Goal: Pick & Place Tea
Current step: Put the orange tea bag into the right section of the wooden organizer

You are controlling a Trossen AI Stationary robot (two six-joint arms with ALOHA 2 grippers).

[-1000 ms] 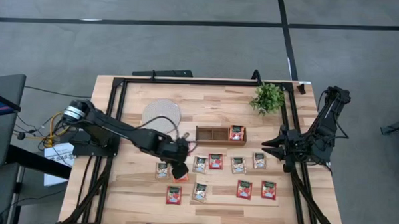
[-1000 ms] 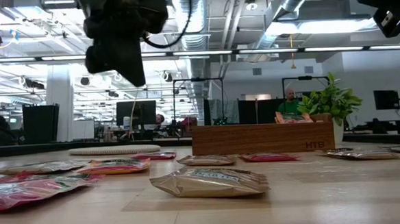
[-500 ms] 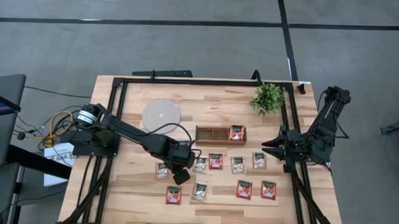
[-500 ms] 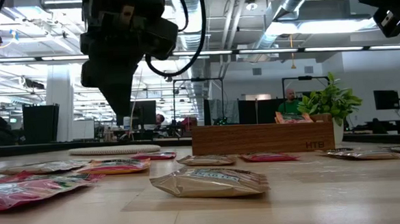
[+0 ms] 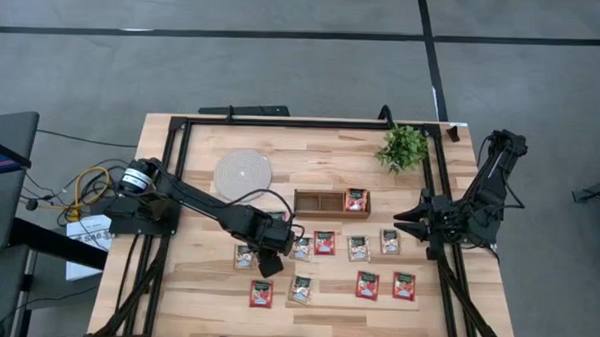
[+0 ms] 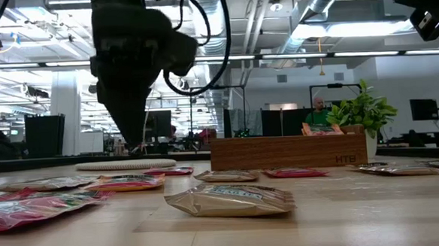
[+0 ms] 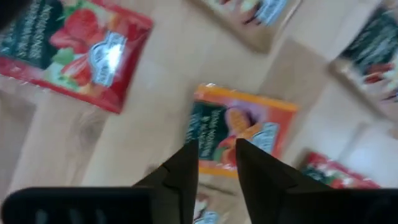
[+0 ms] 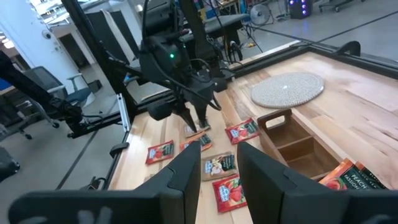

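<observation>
Lowered since before, the left tool (image 7: 216, 155) hovers slightly parted over an orange tea sachet (image 7: 242, 132).

Open-plan lab: exposed ceiling ducts (image 6: 326, 4), monitor desks (image 6: 150, 125).

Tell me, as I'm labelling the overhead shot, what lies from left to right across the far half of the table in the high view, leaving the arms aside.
round disc → wooden tray → potted plant
</observation>
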